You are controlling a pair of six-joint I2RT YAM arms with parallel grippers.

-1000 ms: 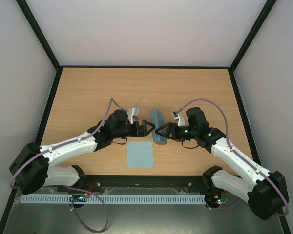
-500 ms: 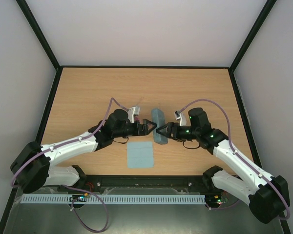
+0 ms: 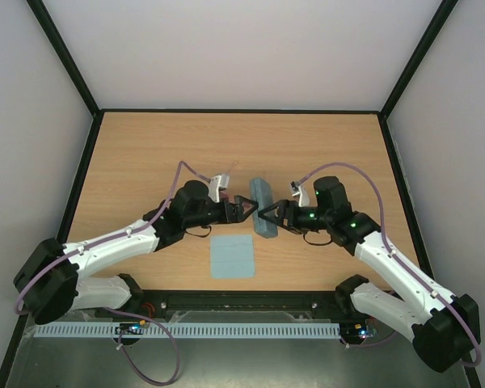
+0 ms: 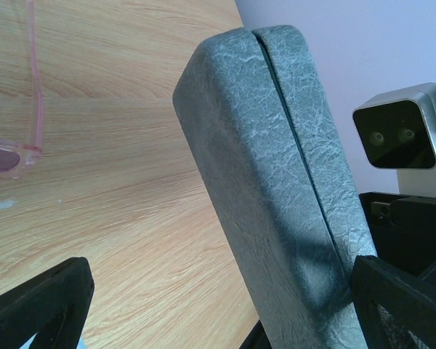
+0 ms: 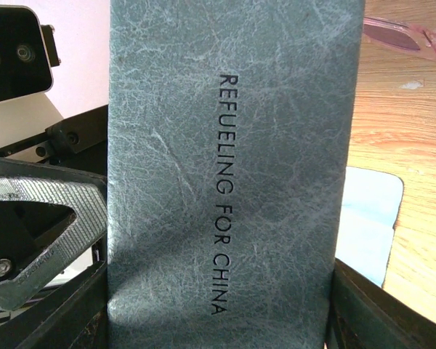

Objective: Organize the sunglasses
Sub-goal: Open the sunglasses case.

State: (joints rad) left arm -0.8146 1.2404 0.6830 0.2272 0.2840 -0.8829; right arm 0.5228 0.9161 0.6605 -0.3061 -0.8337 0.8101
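The pink sunglasses (image 4: pixel 35 94) lie on the table left of the blue-grey case (image 4: pixel 276 182). They also show in the right wrist view (image 5: pixel 403 33) and, mostly hidden behind the left wrist, in the top view (image 3: pixel 231 171). The case (image 3: pixel 261 207) is closed and is held long edge down above mid-table. My right gripper (image 3: pixel 268 214) is shut on the case (image 5: pixel 232 182), one finger on each narrow side. My left gripper (image 3: pixel 246 208) is open wide at the case's left side. Its right finger (image 4: pixel 400 302) is against the case and its left finger (image 4: pixel 43 305) is well apart from it.
A light blue square cloth (image 3: pixel 232 256) lies flat just in front of the case, and its corner shows in the right wrist view (image 5: pixel 363 218). The table (image 3: pixel 145 153) has black rails and white walls on three sides.
Both grippers and the case have shifted slightly toward the far side. The left gripper is still at the case's left side.
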